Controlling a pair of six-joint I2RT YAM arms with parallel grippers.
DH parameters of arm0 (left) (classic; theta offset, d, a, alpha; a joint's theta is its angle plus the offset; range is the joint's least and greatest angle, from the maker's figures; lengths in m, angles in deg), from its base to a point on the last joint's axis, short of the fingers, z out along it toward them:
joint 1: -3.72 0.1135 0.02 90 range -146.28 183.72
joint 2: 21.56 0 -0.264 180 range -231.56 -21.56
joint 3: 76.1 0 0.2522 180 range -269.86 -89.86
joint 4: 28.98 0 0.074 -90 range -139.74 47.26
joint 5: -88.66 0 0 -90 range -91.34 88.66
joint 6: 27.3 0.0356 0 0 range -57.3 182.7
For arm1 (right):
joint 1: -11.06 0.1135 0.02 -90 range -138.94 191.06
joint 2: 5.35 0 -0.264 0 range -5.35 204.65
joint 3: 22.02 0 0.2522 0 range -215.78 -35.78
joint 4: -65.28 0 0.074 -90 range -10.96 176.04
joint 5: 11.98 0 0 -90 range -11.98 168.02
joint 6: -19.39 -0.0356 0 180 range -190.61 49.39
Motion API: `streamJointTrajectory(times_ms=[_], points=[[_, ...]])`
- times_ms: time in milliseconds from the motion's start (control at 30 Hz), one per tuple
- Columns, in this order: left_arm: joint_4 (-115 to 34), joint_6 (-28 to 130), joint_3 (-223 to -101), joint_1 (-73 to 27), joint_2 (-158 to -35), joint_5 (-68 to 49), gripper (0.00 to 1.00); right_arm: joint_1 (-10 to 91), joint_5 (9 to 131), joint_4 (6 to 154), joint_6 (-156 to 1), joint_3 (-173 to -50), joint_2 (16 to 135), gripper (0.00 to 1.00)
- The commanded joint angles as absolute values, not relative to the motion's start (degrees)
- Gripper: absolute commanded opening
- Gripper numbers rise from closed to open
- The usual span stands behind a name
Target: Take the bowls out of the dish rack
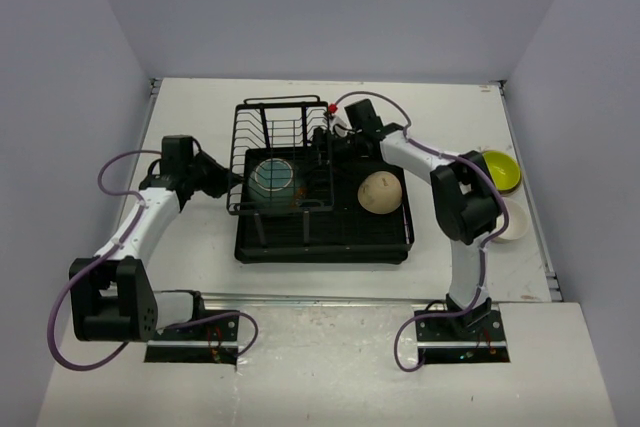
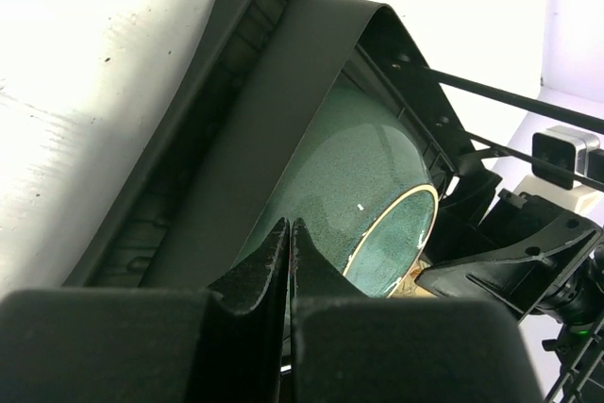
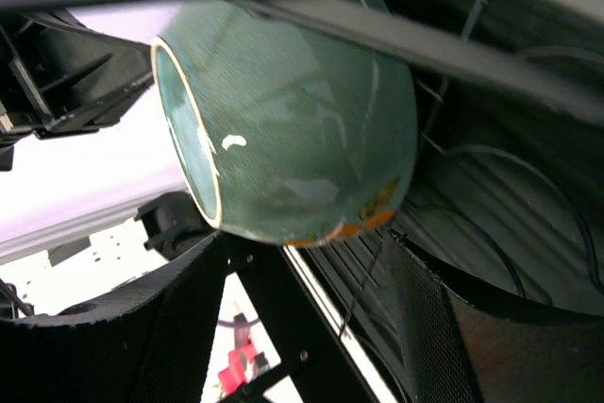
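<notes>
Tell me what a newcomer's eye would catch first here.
The teal bowl, tilted under the wire shelf of the rack in the middle, draws the eye, with the left gripper and right gripper flanking it. A beige bowl lies in the rack beside it, seemingly upside down, and a yellow-green bowl sits near the right edge of the table.

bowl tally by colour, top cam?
teal bowl: 1
beige bowl: 1
yellow-green bowl: 1
white bowl: 1
Total: 4 bowls visible
</notes>
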State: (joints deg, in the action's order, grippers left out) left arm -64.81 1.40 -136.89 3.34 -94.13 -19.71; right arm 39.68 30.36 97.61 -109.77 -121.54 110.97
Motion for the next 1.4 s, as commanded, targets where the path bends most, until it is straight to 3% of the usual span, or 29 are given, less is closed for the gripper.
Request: streamJointTrajectory(times_ms=[0, 500, 733, 1000, 1200, 1367], points=[[-61.47, 2.93, -138.64, 3.63, -94.33, -22.26, 0.00, 40.23, 32.05, 91.70, -111.30, -120.86, 112.25, 0.67], [-61.03, 3.02, -140.05, 3.63, -96.26, -23.67, 0.00, 41.47, 32.58, 85.72, -114.64, -118.40, 114.27, 0.69], [-61.11, 2.84, -140.93, 3.63, -96.70, -23.67, 0.01, 42.52, 32.67, 85.19, -114.12, -118.48, 115.50, 0.83], [-61.47, 2.93, -140.31, 3.63, -96.53, -23.67, 0.02, 42.96, 32.14, 83.53, -113.50, -117.61, 116.64, 0.84], [-61.20, 2.58, -140.66, 3.63, -96.88, -23.93, 0.06, 43.22, 31.18, 81.94, -113.94, -117.43, 117.35, 0.94], [-61.20, 2.32, -140.75, 3.54, -97.06, -24.19, 0.09, 43.40, 31.00, 81.49, -114.56, -118.04, 117.79, 0.96]])
